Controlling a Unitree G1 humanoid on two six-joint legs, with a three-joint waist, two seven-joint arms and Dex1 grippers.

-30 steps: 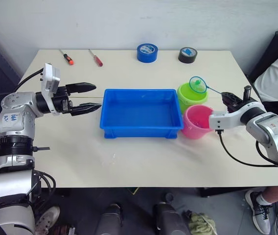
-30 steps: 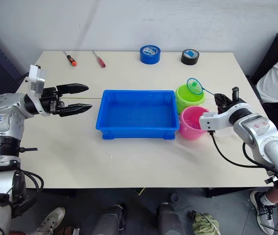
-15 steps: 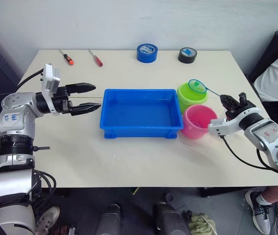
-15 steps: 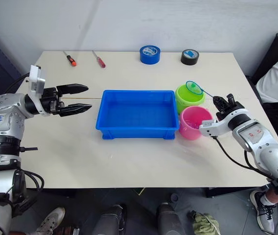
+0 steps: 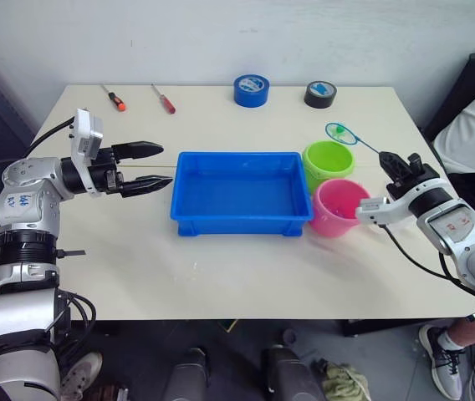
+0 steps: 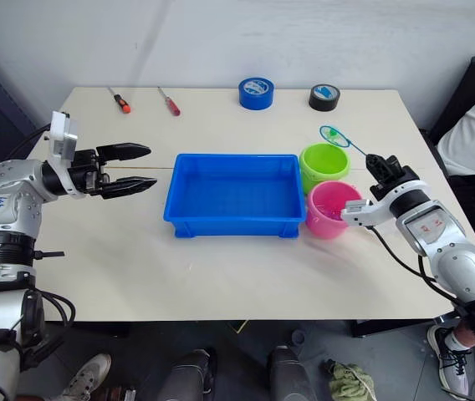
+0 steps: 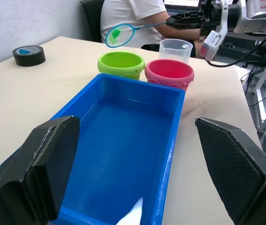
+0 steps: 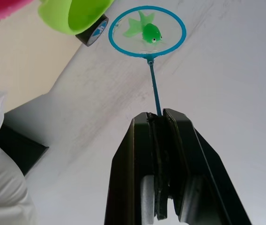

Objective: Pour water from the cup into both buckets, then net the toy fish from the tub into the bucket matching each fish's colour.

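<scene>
Since the earlier frames the net has lifted off the mouth of the green bucket and now hangs in the air just beyond its far rim, a green toy fish lying in the hoop; the right pincer stays pressed together on the thin handle and has swung farther back. The left pincer has not moved: it hovers spread wide over the counter just left of the blue tub. The pink bucket stands touching the green one at the tub's right end, and the clear cup sits just behind the pink bucket in the left wrist view. On the pale counter's far edge lie two screwdrivers, a blue tape roll and a black tape roll, before a white wall; a person in a white shirt sits to the right.
</scene>
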